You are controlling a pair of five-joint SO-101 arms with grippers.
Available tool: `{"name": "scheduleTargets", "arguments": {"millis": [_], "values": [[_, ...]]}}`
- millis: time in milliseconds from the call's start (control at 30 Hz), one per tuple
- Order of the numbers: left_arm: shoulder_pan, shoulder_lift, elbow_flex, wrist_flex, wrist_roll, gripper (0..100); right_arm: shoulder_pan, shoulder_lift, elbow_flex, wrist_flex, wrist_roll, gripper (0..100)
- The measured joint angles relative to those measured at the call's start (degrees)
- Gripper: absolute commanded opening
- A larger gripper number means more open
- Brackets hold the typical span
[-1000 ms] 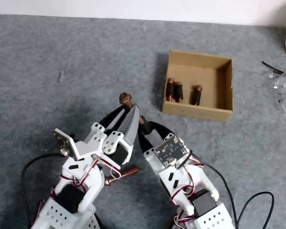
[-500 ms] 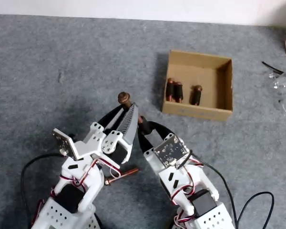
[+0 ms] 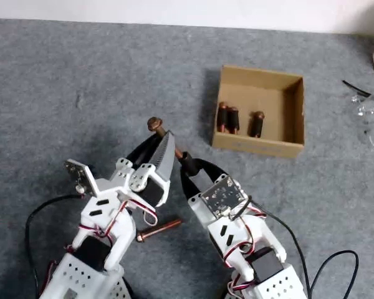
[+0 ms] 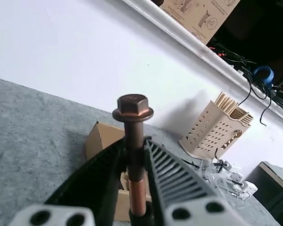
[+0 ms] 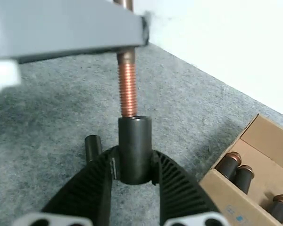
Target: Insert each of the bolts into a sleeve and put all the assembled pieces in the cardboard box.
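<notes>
The left pincer (image 3: 161, 144) is closed on a copper bolt (image 4: 132, 110), gripping its shank just under the flanged hex head, which stands clear past the fingertips. The right pincer (image 5: 134, 162) is clamped on a black sleeve (image 5: 135, 146), held upright between its ribbed fingers with the open mouth facing the bolt. In the right wrist view the bolt's threaded end meets the sleeve's mouth, a little to one side of its middle. How far it goes in, if at all, I cannot tell.

From the high view the two pincers meet near the middle of the grey tabletop (image 3: 81, 75), just beside the near left corner of the box (image 3: 255, 146). The box lies open with three assembled pieces (image 3: 234, 119) inside. Two lie side by side, touching, towards its left wall, and the third is a little apart to their right.

A second bolt (image 3: 159, 228) lies flat on the tabletop between the two arms, close to the left arm's body. A spare sleeve (image 5: 92, 147) stands on the tabletop just beside the right pincer's finger.
</notes>
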Motion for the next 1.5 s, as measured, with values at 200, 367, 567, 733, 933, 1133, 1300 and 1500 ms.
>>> {"name": "scheduleTargets", "arguments": {"millis": [200, 367, 567, 733, 933, 1133, 1300, 1500], "values": [[2.73, 8.00, 0.00, -4.75, 0.35, 1, 0.09, 0.00, 0.00, 0.00, 0.09, 0.5], [4.04, 8.18, 0.00, -4.75, 0.09, 1, 0.97, 0.00, 0.00, 0.00, 0.09, 0.5], [6.24, 6.86, 0.00, -0.26, 0.35, 1, 2.20, 0.00, 0.00, 0.00, 0.18, 0.5], [6.95, 4.84, 0.00, 4.84, 0.35, 1, 2.20, 0.00, 0.00, 0.09, 0.18, 0.5], [7.21, 4.31, 0.00, 5.45, 0.35, 1, 2.29, 0.00, 0.00, 0.09, 0.18, 0.5], [7.82, 4.57, 0.00, 4.22, -8.79, 1, 2.37, 0.00, 0.00, 0.09, 0.18, 0.5], [7.91, 4.66, 0.00, 3.08, -14.86, 1, 2.64, 0.00, 0.00, 0.09, 0.09, 0.5], [7.91, 4.75, 0.00, 3.08, -15.47, 1, 2.73, 0.00, 0.00, 0.09, 0.09, 0.5]]}}
